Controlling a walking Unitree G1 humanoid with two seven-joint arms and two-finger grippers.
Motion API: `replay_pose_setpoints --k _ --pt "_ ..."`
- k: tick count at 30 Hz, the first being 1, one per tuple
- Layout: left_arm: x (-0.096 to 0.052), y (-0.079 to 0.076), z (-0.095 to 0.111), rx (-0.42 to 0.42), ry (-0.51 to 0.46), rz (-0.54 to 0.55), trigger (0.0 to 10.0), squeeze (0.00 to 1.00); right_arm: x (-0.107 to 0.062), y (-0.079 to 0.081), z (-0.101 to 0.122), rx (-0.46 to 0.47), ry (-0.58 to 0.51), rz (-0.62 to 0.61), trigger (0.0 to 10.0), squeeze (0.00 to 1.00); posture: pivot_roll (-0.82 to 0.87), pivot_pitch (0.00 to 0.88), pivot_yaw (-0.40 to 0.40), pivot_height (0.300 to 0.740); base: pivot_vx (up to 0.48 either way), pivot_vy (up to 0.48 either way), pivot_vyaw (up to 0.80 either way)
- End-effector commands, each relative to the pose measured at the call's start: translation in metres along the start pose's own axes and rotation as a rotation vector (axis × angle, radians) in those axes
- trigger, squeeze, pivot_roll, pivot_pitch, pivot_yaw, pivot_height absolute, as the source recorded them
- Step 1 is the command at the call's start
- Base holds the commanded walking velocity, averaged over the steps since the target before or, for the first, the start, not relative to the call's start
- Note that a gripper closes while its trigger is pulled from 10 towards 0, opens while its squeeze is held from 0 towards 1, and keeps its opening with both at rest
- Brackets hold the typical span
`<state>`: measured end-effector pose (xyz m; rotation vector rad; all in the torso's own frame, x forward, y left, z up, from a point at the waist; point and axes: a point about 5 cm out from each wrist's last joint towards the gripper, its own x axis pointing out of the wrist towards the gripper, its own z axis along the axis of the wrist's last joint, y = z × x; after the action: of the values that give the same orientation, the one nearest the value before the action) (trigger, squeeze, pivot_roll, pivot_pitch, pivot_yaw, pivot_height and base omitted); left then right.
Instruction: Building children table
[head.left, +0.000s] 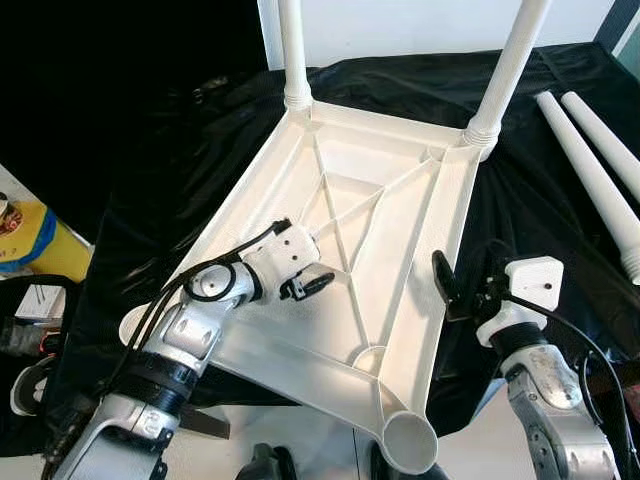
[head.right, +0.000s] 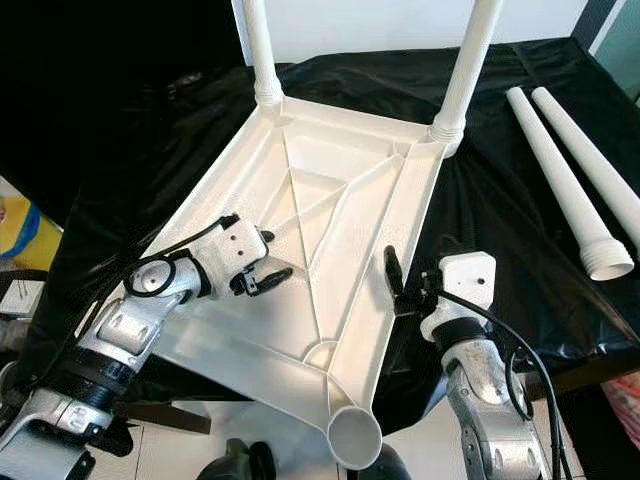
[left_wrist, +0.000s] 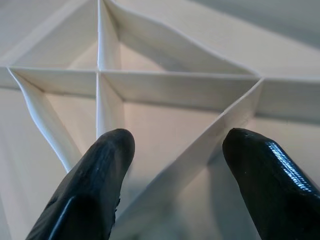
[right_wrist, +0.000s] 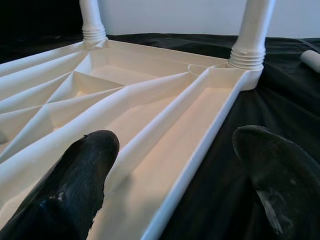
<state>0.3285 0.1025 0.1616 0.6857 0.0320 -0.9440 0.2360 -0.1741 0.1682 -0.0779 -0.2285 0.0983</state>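
A white plastic table top (head.left: 345, 165) lies upside down on a black cloth, ribs facing up. Two white legs (head.left: 291, 50) (head.left: 515, 60) stand in its far corner sockets. The near corner socket (head.left: 412, 442) is an open ring. Two loose legs (head.right: 570, 170) lie on the cloth at the right. My left gripper (head.left: 308, 285) hovers open over the ribs near the middle; in the left wrist view a diagonal rib (left_wrist: 200, 150) runs between its fingers. My right gripper (head.left: 465, 285) is open at the table's right rim (right_wrist: 200, 150), one finger on each side of it.
The black cloth (head.left: 150, 170) covers the whole work surface and hangs over its near edge. A yellow container (head.left: 35, 245) stands off to the left. Pale floor shows below the near corner. A white wall lies behind the far legs.
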Motion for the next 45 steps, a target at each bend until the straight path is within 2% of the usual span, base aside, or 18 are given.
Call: replay_pose_setpoints --k 1,7,16,23,24,25,26,27,29,40,41,42,43,45 --pt "0.001 -0.004 -0.005 0.012 0.022 -0.027 10.0 0.0 -0.003 -0.001 -0.003 -0.004 0.018 -0.008 10.0 0.0 -0.2 0.171 0.062 0.74 0.0 0.0 0.0" --pt "0.007 0.0 -0.005 0.03 0.023 -0.061 10.0 0.0 -0.003 0.001 -0.003 -0.004 0.016 -0.009 10.0 0.0 -0.2 0.17 0.073 0.74 0.0 0.0 0.0" --pt "0.018 0.002 -0.021 0.015 0.16 -0.114 10.0 0.0 -0.006 0.001 -0.002 -0.01 0.019 -0.019 10.0 0.0 -0.21 0.195 0.093 0.74 0.0 0.0 0.0" --pt "0.019 0.014 -0.031 -0.086 0.243 -0.08 10.0 0.0 -0.015 0.0 -0.003 -0.014 0.037 -0.042 10.0 0.0 -0.22 0.232 0.113 0.74 0.0 0.0 0.0" --pt "0.019 0.016 -0.031 -0.109 0.241 -0.073 9.4 0.0 -0.016 0.0 -0.003 -0.014 0.04 -0.046 10.0 0.0 -0.23 0.237 0.118 0.74 0.0 0.0 0.0" --pt "0.02 0.019 -0.031 -0.133 0.237 -0.061 2.6 0.0 -0.017 0.0 -0.003 -0.014 0.042 -0.049 10.0 0.0 -0.23 0.241 0.122 0.74 0.0 0.0 0.0" --pt "0.02 0.019 -0.031 -0.133 0.237 -0.061 2.6 0.0 -0.017 0.0 -0.003 -0.014 0.042 -0.049 10.0 0.0 -0.23 0.241 0.122 0.74 0.0 0.0 0.0" --pt "0.02 0.021 -0.03 -0.145 0.231 -0.055 0.2 0.0 -0.018 0.0 -0.003 -0.014 0.044 -0.052 10.0 0.0 -0.23 0.241 0.122 0.74 0.0 0.0 0.0" --pt "0.021 0.022 -0.029 -0.151 0.225 -0.057 0.0 0.0 -0.018 0.0 -0.003 -0.015 0.045 -0.055 10.0 0.0 -0.23 0.243 0.124 0.74 0.0 0.0 0.0" --pt "0.03 0.017 -0.018 -0.174 0.168 -0.1 0.0 0.0 -0.017 0.0 -0.004 -0.012 0.044 -0.076 10.0 0.0 -0.23 0.234 0.13 0.74 0.0 0.0 0.0" --pt "0.032 0.013 -0.016 -0.191 0.152 -0.105 4.6 0.0 -0.016 0.0 -0.004 -0.01 0.043 -0.082 10.0 0.0 -0.23 0.231 0.131 0.74 0.0 0.0 0.0" --pt "0.034 0.011 -0.015 -0.202 0.143 -0.107 4.6 0.0 -0.015 0.0 -0.005 -0.009 0.042 -0.086 10.0 0.0 -0.23 0.231 0.131 0.74 0.0 0.0 0.0" --pt "0.035 0.005 -0.013 -0.207 0.131 -0.121 10.0 0.0 -0.014 -0.001 -0.006 -0.007 0.042 -0.1 10.0 0.0 -0.22 0.225 0.131 0.74 0.0 0.0 0.0" --pt "0.036 -0.001 -0.012 -0.201 0.12 -0.138 10.0 0.0 -0.012 -0.002 -0.007 -0.003 0.044 -0.115 10.0 0.0 -0.22 0.222 0.13 0.74 0.0 0.0 0.0"
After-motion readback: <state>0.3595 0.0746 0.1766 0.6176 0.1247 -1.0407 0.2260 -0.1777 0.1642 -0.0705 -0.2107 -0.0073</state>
